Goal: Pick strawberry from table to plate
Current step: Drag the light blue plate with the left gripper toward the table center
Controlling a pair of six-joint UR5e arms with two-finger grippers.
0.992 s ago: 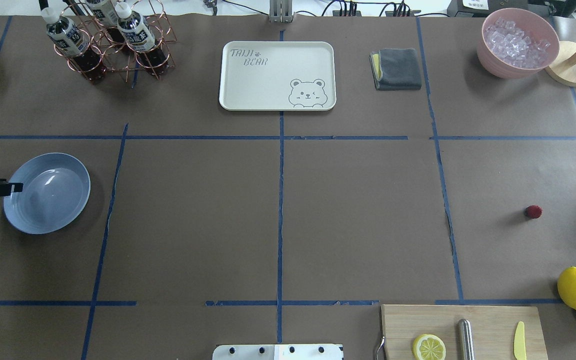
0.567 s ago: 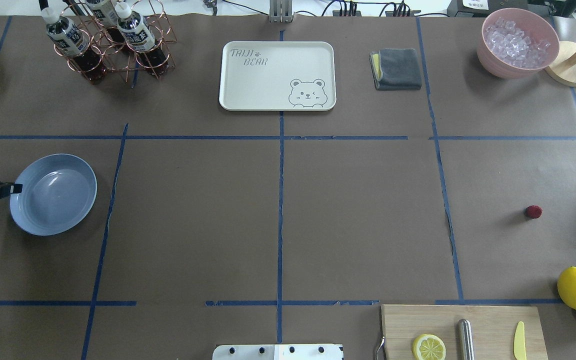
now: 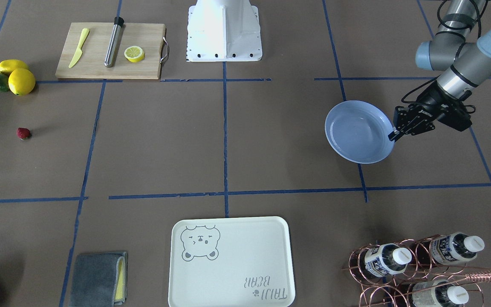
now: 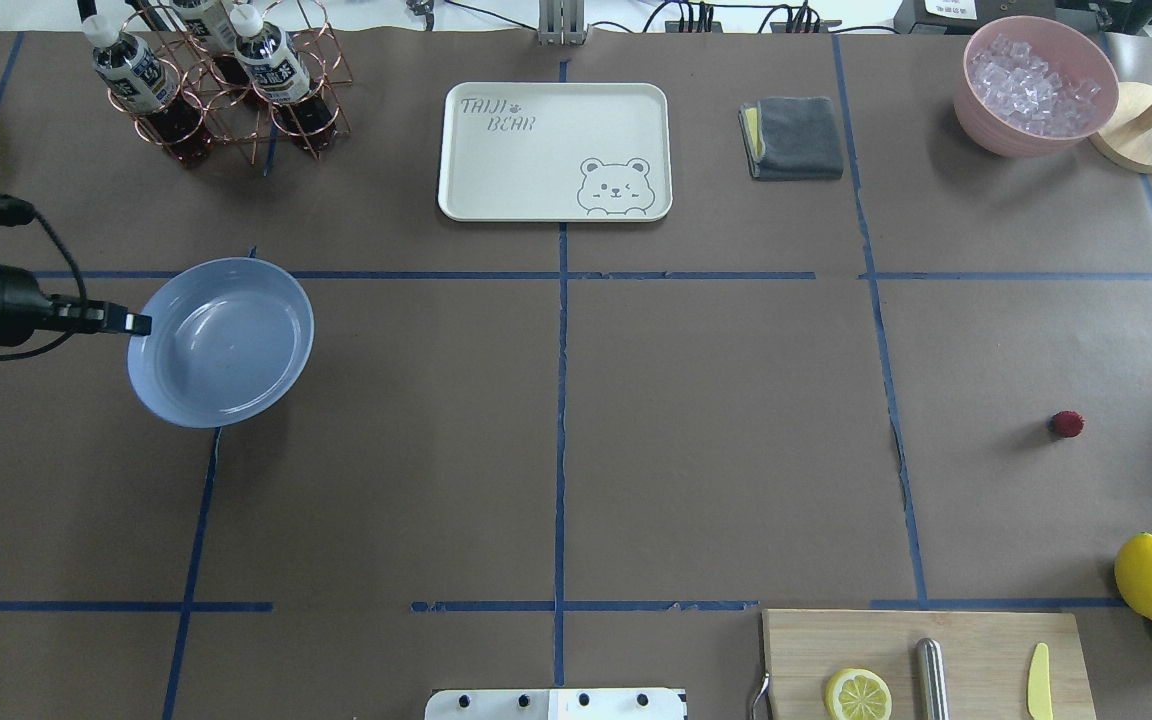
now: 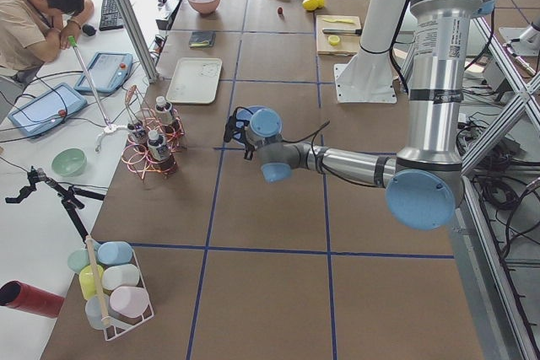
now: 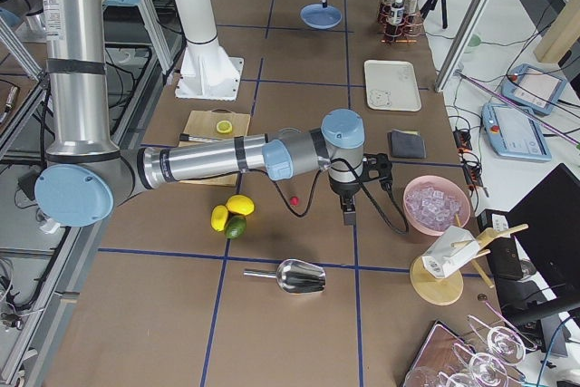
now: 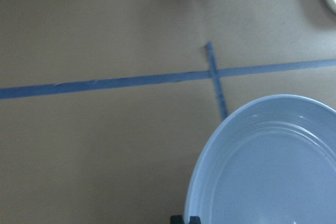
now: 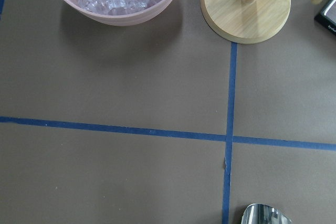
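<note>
Overhead exterior: left jaws clamp the plate (image 4: 226, 345) rim; right jaws, cannot tell.

My left claw (image 3: 392, 136) pinches the light-blue plate (image 3: 356, 128) by its rim; the strawberry (image 3: 23, 133) (tiny, dark red) lies on the table (image 3: 271, 140), well apart.

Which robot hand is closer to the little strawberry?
Right. The right gripper is nearer the strawberry; the left gripper is far across the table, holding the plate by its rim.
</note>
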